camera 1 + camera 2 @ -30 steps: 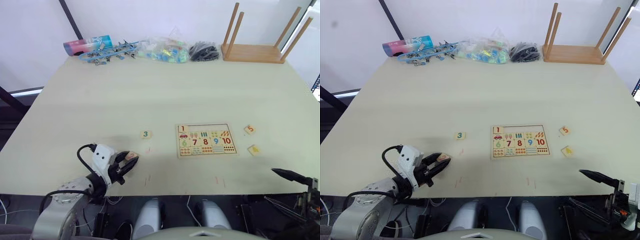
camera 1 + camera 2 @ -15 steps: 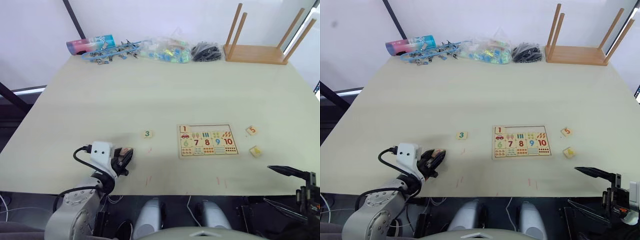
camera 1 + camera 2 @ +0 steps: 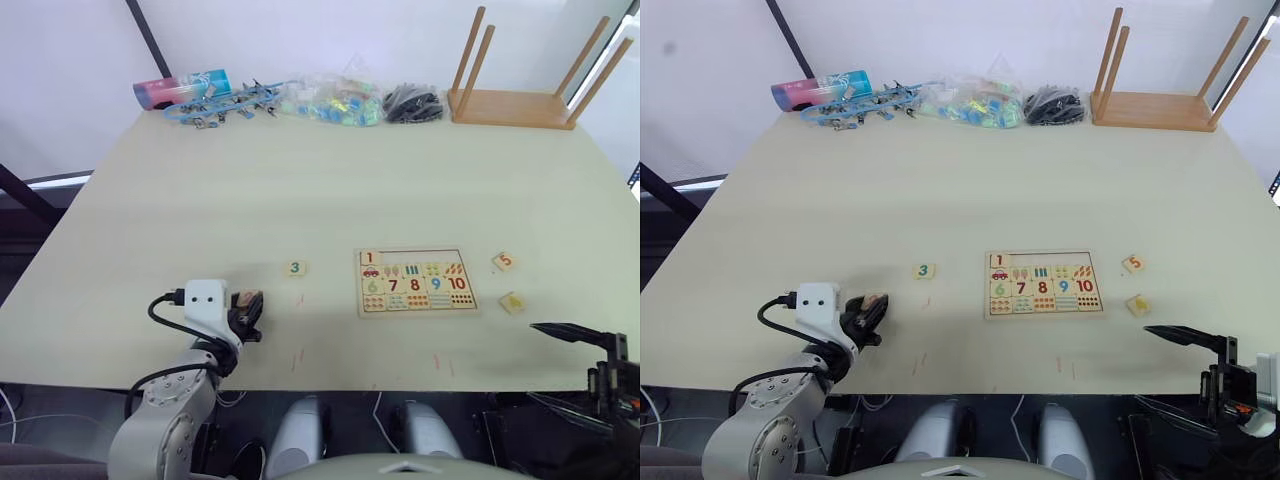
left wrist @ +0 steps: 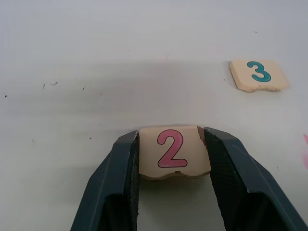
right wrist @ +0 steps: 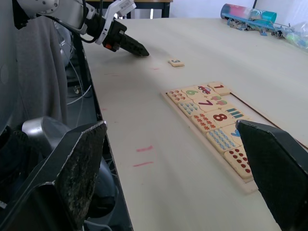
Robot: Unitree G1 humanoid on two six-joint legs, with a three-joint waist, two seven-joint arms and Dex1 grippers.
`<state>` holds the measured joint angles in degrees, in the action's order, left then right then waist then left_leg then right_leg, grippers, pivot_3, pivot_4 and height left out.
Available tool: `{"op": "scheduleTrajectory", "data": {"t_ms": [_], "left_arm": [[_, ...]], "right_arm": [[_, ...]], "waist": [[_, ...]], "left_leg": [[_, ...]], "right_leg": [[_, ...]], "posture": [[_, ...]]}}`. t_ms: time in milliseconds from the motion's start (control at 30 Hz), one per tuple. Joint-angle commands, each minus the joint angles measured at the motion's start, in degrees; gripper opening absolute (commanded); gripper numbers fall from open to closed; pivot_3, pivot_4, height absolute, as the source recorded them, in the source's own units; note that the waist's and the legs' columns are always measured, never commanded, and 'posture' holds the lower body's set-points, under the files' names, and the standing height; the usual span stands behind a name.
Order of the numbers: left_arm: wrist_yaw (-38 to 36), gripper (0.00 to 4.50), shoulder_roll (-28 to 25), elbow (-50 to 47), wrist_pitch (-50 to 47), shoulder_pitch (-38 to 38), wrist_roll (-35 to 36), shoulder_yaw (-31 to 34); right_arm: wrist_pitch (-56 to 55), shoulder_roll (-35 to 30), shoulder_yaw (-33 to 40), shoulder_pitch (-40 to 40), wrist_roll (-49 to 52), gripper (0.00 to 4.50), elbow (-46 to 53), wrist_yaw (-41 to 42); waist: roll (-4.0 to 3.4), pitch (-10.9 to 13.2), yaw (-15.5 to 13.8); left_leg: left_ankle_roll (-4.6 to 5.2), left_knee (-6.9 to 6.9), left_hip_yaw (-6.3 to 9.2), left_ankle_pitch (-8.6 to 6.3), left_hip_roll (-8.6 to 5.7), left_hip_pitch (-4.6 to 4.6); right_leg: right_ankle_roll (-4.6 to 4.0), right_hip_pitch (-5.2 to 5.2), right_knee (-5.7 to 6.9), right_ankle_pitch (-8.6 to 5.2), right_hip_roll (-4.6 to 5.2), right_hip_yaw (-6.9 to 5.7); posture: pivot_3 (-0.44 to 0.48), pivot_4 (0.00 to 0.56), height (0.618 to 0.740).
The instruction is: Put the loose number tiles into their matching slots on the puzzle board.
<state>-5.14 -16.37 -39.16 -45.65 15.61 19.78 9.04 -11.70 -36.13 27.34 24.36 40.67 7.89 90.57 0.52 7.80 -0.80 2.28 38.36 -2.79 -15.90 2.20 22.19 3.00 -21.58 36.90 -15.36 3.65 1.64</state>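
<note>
Near the front-left edge of the pale table (image 3: 200,180), the left gripper (image 4: 173,161) is clamped on the 2 tile (image 4: 174,152), one black finger pressed to each side edge, the tile lying flat with its digit upright toward the wrist camera. Just beyond it, a little toward the middle of the table, the 3 tile (image 3: 294,268) lies flat and apart from the gripper. Farther right sits the puzzle board (image 3: 414,281), its long axis running left to right along the table's front edge. The 1 tile (image 3: 369,258) fills the leftmost of the slots in the upper row; the rest of that row (image 3: 420,256) stands open. Off the board's right end, the 5 tile (image 3: 503,261) and the 4 tile (image 3: 512,301) rest flat on bare table, both slightly turned, well apart from the frame. At the front-right corner, the right gripper (image 3: 570,335) hangs past the table's edge, its fingers spread wide with nothing between them. Bare table stretches between gripper and board. Along the far edge lie a pink-and-blue cylinder (image 3: 180,88), blue clips (image 3: 225,103), a clear bag of coloured pieces (image 3: 335,103), a black bundle (image 3: 410,102) and an upturned wooden stool (image 3: 515,95).
</note>
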Motion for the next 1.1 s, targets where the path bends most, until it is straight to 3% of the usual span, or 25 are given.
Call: {"op": "scheduleTrajectory", "data": {"t_ms": [33, 167, 300, 467, 767, 1100], "left_arm": [[-2.2, 3.15, -1.9, -1.6, 1.9, 0.3, -1.1, -0.8], [-4.2, 4.46, -3.1, -2.6, 3.1, 1.1, -0.8, -0.1], [-7.6, 4.46, -5.4, -3.6, 4.5, 2.2, 0.0, 0.6], [-19.1, 4.46, -12.1, -0.5, 11.7, 3.1, 2.4, 4.3], [-52.0, 4.46, -24.7, 25.1, 38.8, -6.0, 3.5, 3.9], [-83.6, 4.46, -30.2, 56.3, 57.1, -26.6, 3.4, -2.6]], "right_arm": [[0.2, -0.5, 0.4, -0.2, 0.6, 4.5, 0.3, -0.5], [0.1, -0.3, 0.4, -0.2, 0.5, 4.5, 0.2, -0.9], [0.0, -0.3, 0.4, -0.1, 0.4, 4.5, 0.1, -1.3], [-0.2, -0.2, 0.3, -0.4, 0.2, 4.5, -0.8, -1.4], [0.2, 1.6, 0.6, -1.5, 1.7, 4.5, -1.7, -3.3], [-0.2, 0.8, 1.8, -1.5, 1.5, 4.5, -3.1, -2.6]], "waist": [[0.02, 0.0, 0.0], [0.05, 0.1, 0.0], [0.1, 0.1, 0.0], [0.14, 0.2, 0.0], [-0.09, 0.3, 0.0], [-0.1, 0.3, 0.0]], "left_leg": [[0.0, -0.01, 0.0, 0.0, 0.0, 0.0], [-0.01, -0.02, 0.01, -0.01, 0.01, 0.0], [-0.02, -0.04, 0.03, -0.01, 0.01, 0.03], [-0.14, -0.12, 0.02, -0.08, 0.0, 0.07], [-0.15, -0.22, -0.01, -0.08, 0.01, 0.14], [-0.05, -0.21, 0.09, -0.01, -0.02, 0.42]], "right_leg": [[0.0, 0.0, -0.01, 0.0, 0.01, 0.0], [-0.01, 0.0, -0.02, 0.0, 0.05, 0.0], [-0.01, -0.01, -0.07, 0.0, 0.12, -0.03], [-0.01, -0.08, -0.11, 0.0, 0.52, -0.43], [-0.03, -0.2, -0.14, 0.0, 0.82, -0.89], [-0.01, -0.35, -0.2, 0.02, 1.02, -1.45]], "posture": [[0.0, 0.15, 0.737], [0.0, 0.15, 0.737], [0.0, 0.15, 0.737], [0.0, 0.15, 0.737], [0.0, 0.15, 0.737], [0.0, 0.15, 0.737]]}}
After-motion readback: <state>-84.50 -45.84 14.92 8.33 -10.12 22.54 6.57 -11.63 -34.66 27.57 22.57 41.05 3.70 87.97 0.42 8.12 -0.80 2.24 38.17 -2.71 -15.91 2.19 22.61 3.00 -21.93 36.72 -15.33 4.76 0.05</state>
